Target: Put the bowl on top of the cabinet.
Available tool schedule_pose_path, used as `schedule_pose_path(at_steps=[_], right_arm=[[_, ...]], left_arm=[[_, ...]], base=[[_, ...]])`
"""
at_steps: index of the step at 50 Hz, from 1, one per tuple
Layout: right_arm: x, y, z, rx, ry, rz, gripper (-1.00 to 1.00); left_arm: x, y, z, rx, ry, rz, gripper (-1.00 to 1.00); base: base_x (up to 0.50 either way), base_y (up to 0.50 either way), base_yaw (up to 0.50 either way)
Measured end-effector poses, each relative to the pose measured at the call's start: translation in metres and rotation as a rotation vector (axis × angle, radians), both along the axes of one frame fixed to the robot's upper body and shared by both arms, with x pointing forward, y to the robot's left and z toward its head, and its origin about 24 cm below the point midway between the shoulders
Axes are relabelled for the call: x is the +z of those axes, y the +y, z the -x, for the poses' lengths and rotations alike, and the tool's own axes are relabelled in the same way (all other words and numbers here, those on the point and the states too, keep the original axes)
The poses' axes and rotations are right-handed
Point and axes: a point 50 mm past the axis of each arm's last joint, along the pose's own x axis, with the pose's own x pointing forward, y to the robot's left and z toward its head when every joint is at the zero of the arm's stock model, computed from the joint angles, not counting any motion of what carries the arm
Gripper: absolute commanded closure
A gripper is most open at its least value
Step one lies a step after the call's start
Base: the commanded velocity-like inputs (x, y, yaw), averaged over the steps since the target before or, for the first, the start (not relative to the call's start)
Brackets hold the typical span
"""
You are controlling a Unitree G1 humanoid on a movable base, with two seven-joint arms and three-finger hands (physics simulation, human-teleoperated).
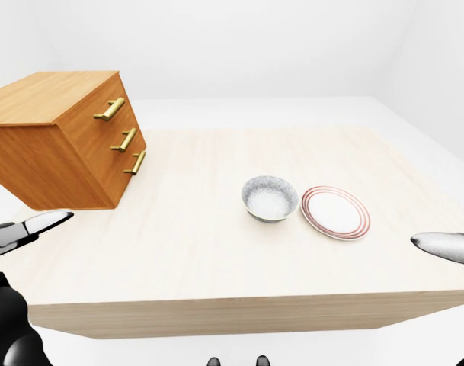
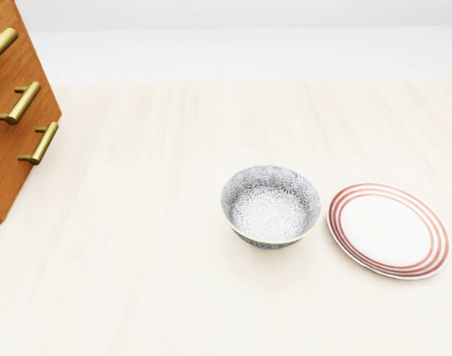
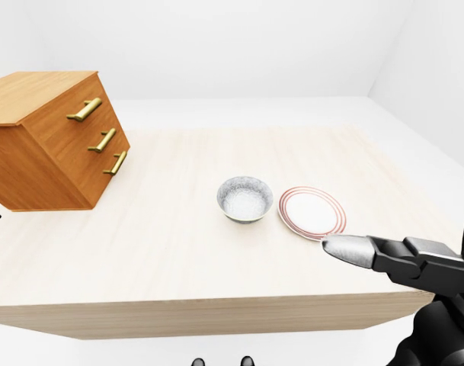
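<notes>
Bowl (image 2: 271, 205) is sitting upright on the pale wooden surface (image 1: 193, 252), near the middle of the head view. It is resting just beside a red-ringed plate (image 2: 389, 230) on its right, not touching it. Cabinet (image 1: 64, 137) is standing at the left of the surface, well apart from the bowl. Left hand (image 1: 22, 231) and right hand (image 3: 403, 259) are hovering at the view edges. Their fingers (image 3: 350, 250) are stretching out straight, released and grasping nothing.
</notes>
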Motion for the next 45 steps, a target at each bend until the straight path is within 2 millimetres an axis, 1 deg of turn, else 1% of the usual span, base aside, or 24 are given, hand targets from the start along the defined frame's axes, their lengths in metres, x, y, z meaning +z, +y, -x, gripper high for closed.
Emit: schedule_pose_path(at_steps=[19,26,45], right_arm=[[-0.0004,-0.0001,0.0029,-0.003,-0.002,0.002,-1.00],[-0.0013,0.0002,0.0034,-0.005,0.004,0.003,-1.00],[-0.0046,0.0028,0.0010,-0.009,0.032,0.019,-1.00]], left_arm=[[-0.0006,0.0045,0.0006,0.016,0.003,0.008,-1.00],[-0.0010,0.0056,0.0017,0.023,0.005,0.008,-1.00],[-0.0030,0.0069,0.0021,0.030,0.015,0.012,-1.00]], base=[[0.50,0.00,0.00],[0.07,0.00,0.00],[0.03,0.49,0.00]])
